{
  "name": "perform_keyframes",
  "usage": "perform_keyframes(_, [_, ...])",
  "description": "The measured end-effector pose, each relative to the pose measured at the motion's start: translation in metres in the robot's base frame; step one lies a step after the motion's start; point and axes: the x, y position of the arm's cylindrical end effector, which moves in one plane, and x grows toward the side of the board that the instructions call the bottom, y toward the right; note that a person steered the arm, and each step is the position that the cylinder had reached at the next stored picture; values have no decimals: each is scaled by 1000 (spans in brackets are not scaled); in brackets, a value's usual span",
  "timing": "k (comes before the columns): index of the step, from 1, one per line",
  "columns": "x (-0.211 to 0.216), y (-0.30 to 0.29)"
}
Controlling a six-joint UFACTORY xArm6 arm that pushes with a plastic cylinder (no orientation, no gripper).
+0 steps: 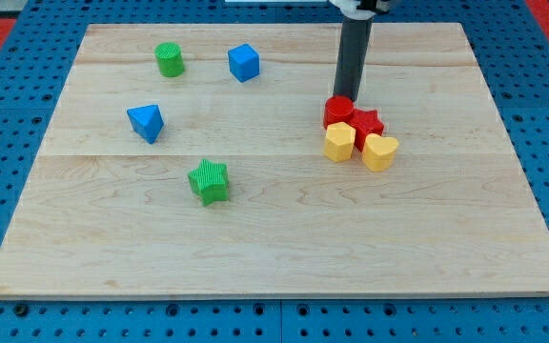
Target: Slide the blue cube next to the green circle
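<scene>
- Eight blocks sat on the counter in all.
- Two were blue: one blue cube and one blue triangular block.
- Two were green: one green circle and one green star.
- Two were red: one red round block and one red star.
- Two were yellow: one yellow hexagonal block and one yellow heart.
- One dark rod stood there, my tip at 12 o'clock of the red round block.

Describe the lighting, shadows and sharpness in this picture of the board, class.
Camera view: even, soft light, no glare on the wooden board; faint short shadows under the blue cube and green circle; blocks look sharp; my tip sits behind the red cluster.
</scene>
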Motion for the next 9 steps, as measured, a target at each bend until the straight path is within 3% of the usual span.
perform_keyframes(3, [13,-7])
perform_keyframes(5, [-75,-70])
perform_keyframes(9, [-78,-162])
